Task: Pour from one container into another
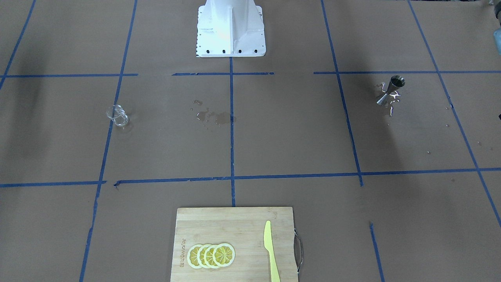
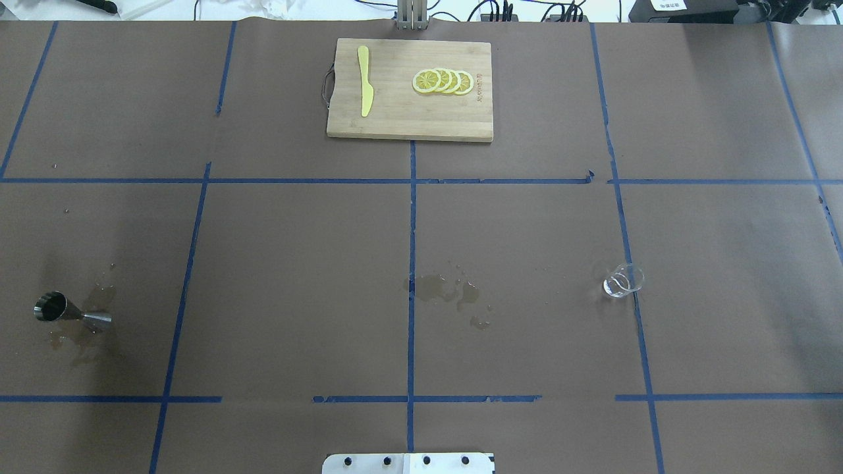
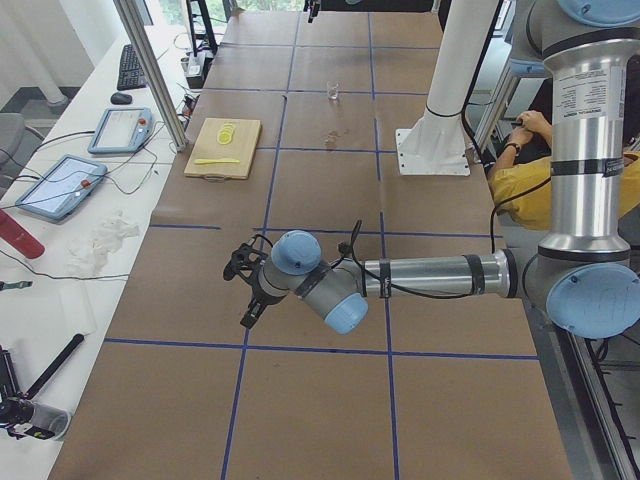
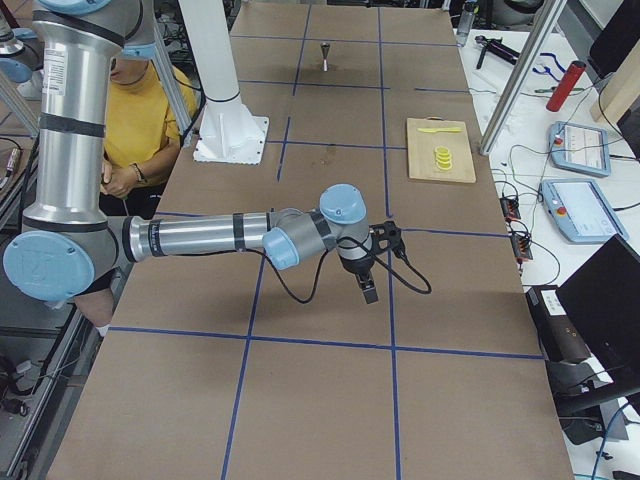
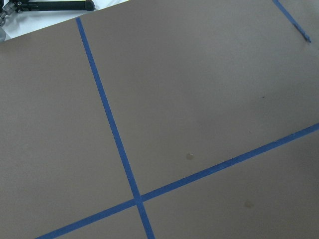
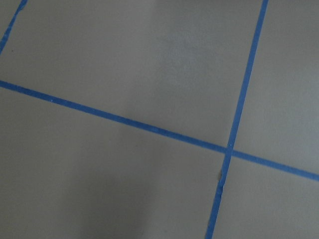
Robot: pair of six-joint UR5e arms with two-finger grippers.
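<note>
Since only side views show them | left gripper (image 3: 248, 312), right gripper (image 4: 369, 289): width unreadable

The brown-papered table (image 2: 296, 263) is marked into squares by blue tape lines (image 2: 411, 230). Near its left edge is the steel jigger (image 2: 72, 315), with damp stains on the paper around its foot. Well apart from it, toward the right edge, the clear glass cup (image 2: 623, 280) sits against a tape line. Between them, at the table's middle, is a wet patch (image 2: 448, 291). At the middle of the far edge lies a wooden cutting board (image 2: 409, 125) bearing a yellow knife (image 2: 364, 89) and overlapping lemon slices (image 2: 442, 81). A white base plate (image 2: 408, 463) shows at the near edge.
</note>
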